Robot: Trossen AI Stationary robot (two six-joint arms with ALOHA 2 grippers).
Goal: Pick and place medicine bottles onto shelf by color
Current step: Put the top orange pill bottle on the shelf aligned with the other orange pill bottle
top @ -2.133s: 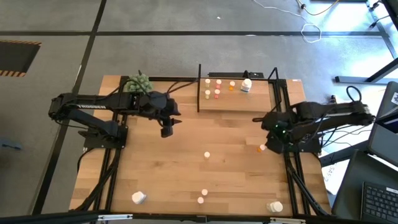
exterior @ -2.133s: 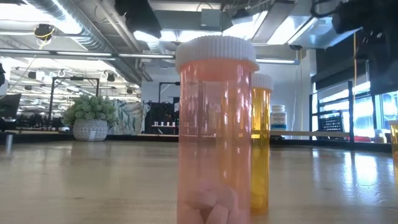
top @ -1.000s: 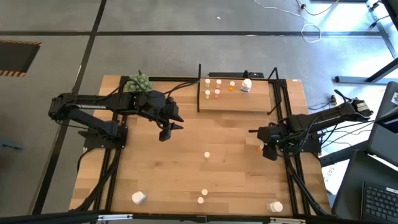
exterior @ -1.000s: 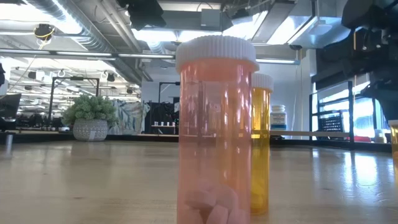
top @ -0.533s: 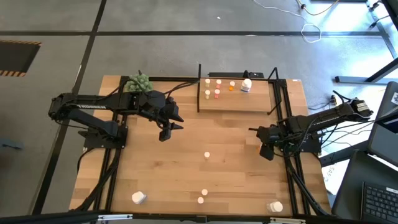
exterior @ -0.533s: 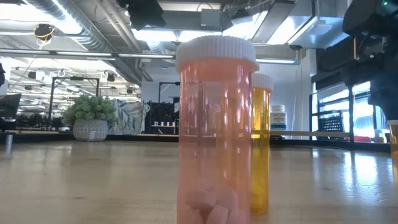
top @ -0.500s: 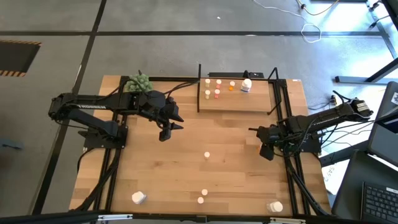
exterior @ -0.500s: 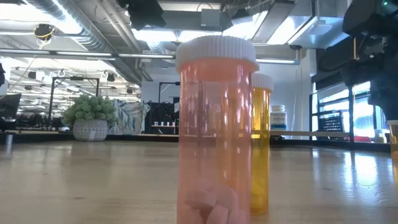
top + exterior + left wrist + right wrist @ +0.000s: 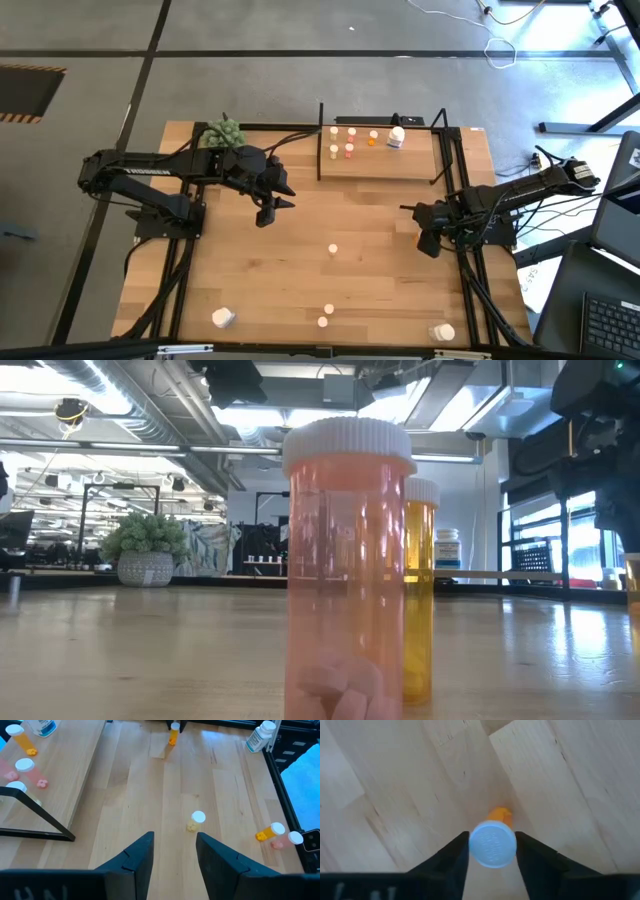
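My right gripper (image 9: 492,841) stands over a small orange medicine bottle (image 9: 500,815) with a white cap, near the table's right edge, and is shut on it. The high view shows this gripper (image 9: 428,244) covering the bottle. My left gripper (image 9: 265,214) hangs open above the table's left middle, holding nothing (image 9: 174,847). The shelf (image 9: 380,166) stands at the far edge, with several small bottles (image 9: 349,141) and a larger white one (image 9: 397,136) upright on its board. More bottles (image 9: 333,249) stand or lie on the tabletop. My right gripper pinches the orange bottle by its white cap (image 9: 492,845), one finger (image 9: 460,851) on each side of the cap's rim. The fingers come from above, pointing steeply down. The bottle stands under them with its bottom on the table (image 9: 172,738).
A green spiky plant ball (image 9: 222,133) sits at the far left corner. Loose bottles lie near the front edge (image 9: 324,316), front left (image 9: 222,318) and front right (image 9: 442,332). In the low view a pink bottle (image 9: 348,560) and an orange one (image 9: 420,590) stand close to the camera.
My right gripper has come down onto the orange bottle, which the high view showed beside it a second ago and now shows covered. The bottle has stayed in its place.
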